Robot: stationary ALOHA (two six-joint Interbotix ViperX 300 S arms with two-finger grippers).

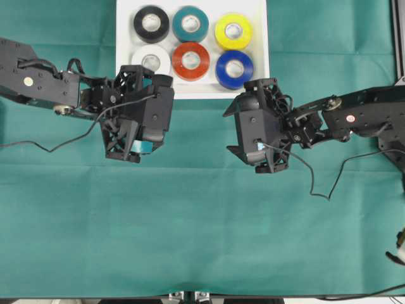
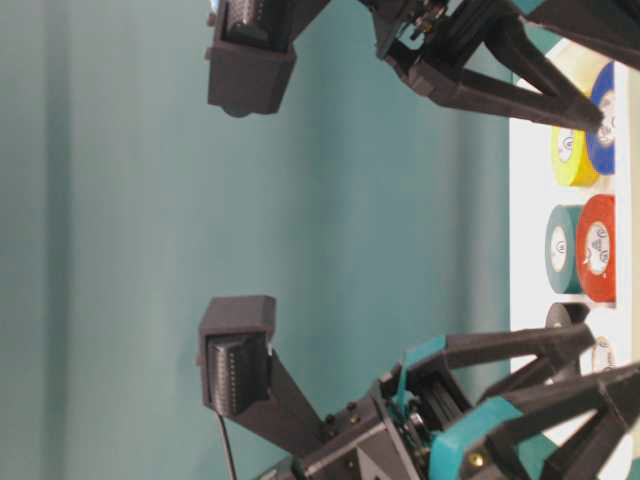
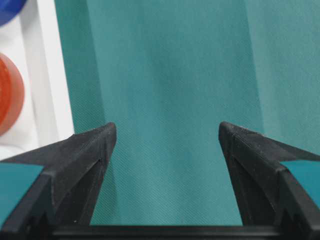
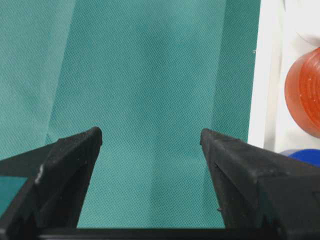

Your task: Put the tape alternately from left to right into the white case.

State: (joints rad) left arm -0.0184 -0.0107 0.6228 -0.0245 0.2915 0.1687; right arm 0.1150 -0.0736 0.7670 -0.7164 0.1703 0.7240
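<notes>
Both sets of fingers stood wide apart and held nothing: between the left gripper's (image 3: 167,135) fingers and between the right gripper's (image 4: 151,137) fingers only green cloth (image 1: 190,215) showed. Outward from them, in the overhead view, the two grippers sat just short of the near rim of the white case (image 1: 125,38), left one by its left corner, right one by its right. All six rolls already lay flat inside it: black roll (image 1: 151,23), teal roll (image 1: 190,23) and yellow roll (image 1: 233,31) in the far row, white roll (image 1: 150,60), red-orange roll (image 1: 191,61) and blue roll (image 1: 234,68) in the near row. No roll was visible on the surface, so the filling looked finished; any coming move seemed a withdrawal.
</notes>
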